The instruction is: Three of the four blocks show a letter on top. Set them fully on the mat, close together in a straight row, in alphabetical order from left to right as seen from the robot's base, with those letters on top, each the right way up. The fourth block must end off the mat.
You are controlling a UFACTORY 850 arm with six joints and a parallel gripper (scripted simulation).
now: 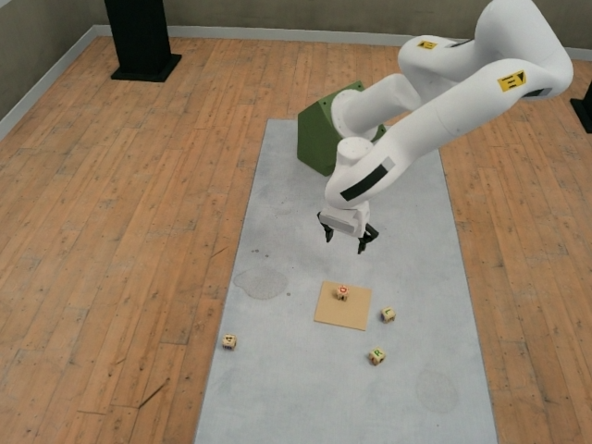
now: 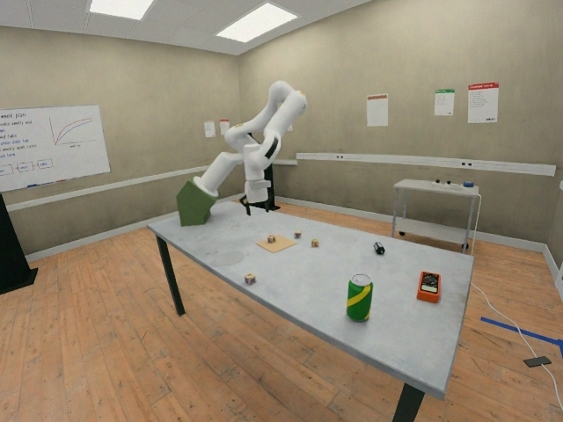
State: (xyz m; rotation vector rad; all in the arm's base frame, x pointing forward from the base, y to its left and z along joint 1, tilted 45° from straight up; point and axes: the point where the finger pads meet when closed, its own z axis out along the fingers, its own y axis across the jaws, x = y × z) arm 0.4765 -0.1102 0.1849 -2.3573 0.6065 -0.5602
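Observation:
A tan square mat lies on the grey table; it also shows in the exterior view. A block with a red O on top stands on the mat near its far edge. A block with a green L sits on the table just right of the mat. A block with a green R sits nearer the camera, off the mat. A fourth block with a dark mark sits at the table's left edge. My gripper is open and empty, hanging well above the table between the base and the mat.
The green robot base stands at the far end of the table. In the exterior view a green can, an orange device and a small black object stand on the near half of the table.

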